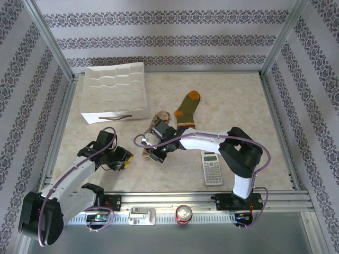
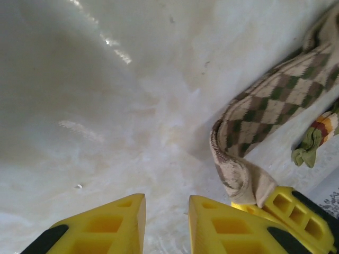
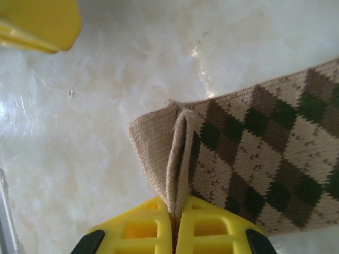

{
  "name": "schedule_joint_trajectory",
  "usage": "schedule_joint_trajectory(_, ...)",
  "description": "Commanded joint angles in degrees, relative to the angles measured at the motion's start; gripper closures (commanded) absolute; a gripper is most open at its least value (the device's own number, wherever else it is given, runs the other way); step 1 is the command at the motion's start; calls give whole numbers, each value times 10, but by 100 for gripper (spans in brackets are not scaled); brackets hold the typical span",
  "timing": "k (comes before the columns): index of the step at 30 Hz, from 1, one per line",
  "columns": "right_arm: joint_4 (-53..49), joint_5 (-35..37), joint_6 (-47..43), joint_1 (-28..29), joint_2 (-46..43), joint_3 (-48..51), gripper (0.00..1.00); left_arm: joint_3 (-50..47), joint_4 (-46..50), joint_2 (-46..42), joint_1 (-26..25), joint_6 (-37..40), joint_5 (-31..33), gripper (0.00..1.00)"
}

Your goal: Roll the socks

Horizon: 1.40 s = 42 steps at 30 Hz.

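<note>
Your right pincer is clamped down: both yellow fingers are pressed together on a raised fold of the argyle sock, right at its plain tan end. No gap shows between them, only the pinched ridge of fabric running up from the fingertips. Beyond that fold the sock lies flat on the marbled table, its brown and green diamonds spreading off to the pincer's right in the wrist view.

Your left pincer is parted a moderate way and holds nothing; bare tabletop shows between its two fingers. It sits low over the table, just to the left of the right pincer. In its own wrist view the pinched sock end and the other arm's yellow finger lie just off its right finger. From there the argyle sock runs up and away to the right.

The olive sock lies flat on the far side of the right pincer, orange toe pointing away. Its striped cuff is close to the argyle sock, and neither pincer touches it.

A white divided tray stands beyond your left pincer. A calculator lies to the right of the right pincer, and a drinks can stands at the near rail.
</note>
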State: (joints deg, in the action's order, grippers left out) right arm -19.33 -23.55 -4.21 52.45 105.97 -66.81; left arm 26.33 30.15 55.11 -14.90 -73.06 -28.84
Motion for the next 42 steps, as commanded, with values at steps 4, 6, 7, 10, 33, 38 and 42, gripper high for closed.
schedule_joint_trajectory(4, -36, -122, 57, -33, 51, -43, 96, -42, -134, -13, -24, -97, -11, 73)
schedule_joint_trajectory(6, -42, -135, 71, -42, 67, -55, 97, -53, -178, -7, -41, -124, -2, 72)
schedule_joint_trajectory(7, -43, -142, 78, -47, 76, -60, 98, -57, -198, -1, -48, -135, 1, 72)
schedule_joint_trajectory(10, -49, -158, 95, -58, 95, -73, 99, -62, -242, 24, -68, -154, 11, 70)
schedule_joint_trajectory(33, -53, -245, 155, -94, 148, -101, 100, -52, -442, 210, -110, -205, 58, 54)
schedule_joint_trajectory(38, -45, -257, 167, -96, 151, -100, 100, -34, -464, 254, -121, -210, 54, 58)
schedule_joint_trajectory(42, -41, -263, 171, -97, 152, -100, 100, -26, -459, 276, -128, -218, 55, 67)
